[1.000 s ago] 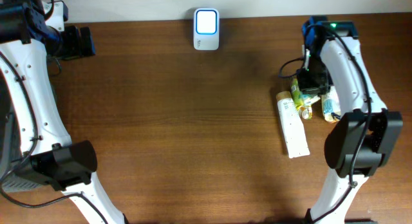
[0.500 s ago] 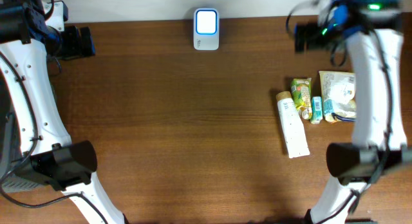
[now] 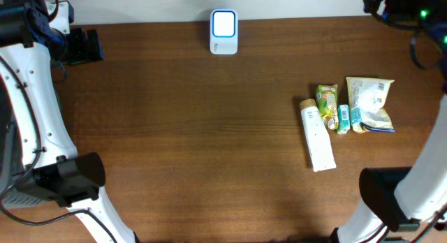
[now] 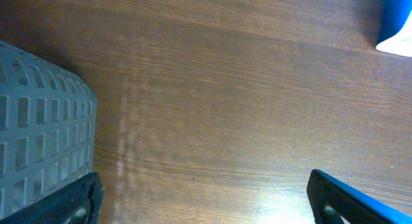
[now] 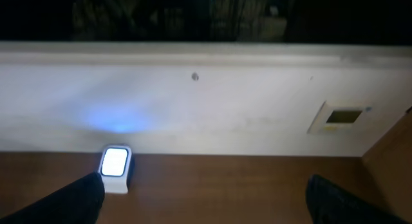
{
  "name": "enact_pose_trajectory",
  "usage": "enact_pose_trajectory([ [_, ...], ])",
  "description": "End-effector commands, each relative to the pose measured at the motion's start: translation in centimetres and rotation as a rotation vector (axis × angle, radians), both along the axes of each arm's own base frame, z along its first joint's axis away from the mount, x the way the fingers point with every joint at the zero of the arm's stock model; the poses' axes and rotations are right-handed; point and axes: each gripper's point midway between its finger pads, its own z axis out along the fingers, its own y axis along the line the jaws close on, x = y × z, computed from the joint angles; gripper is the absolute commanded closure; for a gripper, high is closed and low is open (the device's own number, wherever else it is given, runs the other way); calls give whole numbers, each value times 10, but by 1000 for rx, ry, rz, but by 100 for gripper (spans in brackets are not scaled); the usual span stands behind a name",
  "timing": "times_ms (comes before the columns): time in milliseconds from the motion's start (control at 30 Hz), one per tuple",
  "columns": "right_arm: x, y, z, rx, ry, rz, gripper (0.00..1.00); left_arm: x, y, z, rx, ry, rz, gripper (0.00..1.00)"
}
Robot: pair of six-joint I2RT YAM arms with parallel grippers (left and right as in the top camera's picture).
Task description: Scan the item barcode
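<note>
Though lower before — right pincer (image 5: 206,206) aloft

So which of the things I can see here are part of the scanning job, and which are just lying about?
Part of the job: scanner with its screen lit; the candidate items, namely white tube, green packet, small teal box, pale pouch. Which one comes next I cannot tell.

Probably just lying about: grey basket; wall plate.
</note>
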Motion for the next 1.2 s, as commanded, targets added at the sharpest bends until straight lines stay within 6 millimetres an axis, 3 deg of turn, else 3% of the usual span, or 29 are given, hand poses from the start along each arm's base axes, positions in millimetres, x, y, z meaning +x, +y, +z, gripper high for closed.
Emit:
enact_pose_trajectory([
  [0,1,1,-4,1,15,11,1,0,1,7,4,-23,-9,1],
  [133,0,0,-11,-2,43,4,1,0,1,7,4,-23,-9,1],
  [500,-4,2,-2,-34,-12,23,1,0,1,7,4,-23,-9,1],
  [767,-23,2,-24,-79,-111,34,1,0,1,7,4,-23,-9,1],
  [900,-38,2,-57,-81,-194,31,1,0,1,7,4,-23,-9,1],
  [1000,-54,2,-96,-83,-252,29,1,0,1,7,4,-23,-9,1],
  [1033,-63,2,-118,-82,-280,28,1,0,1,7,4,-23,-9,1],
  [1167,-91,4,-166,-83,-354,33,1,0,1,7,4,-23,-9,1],
])
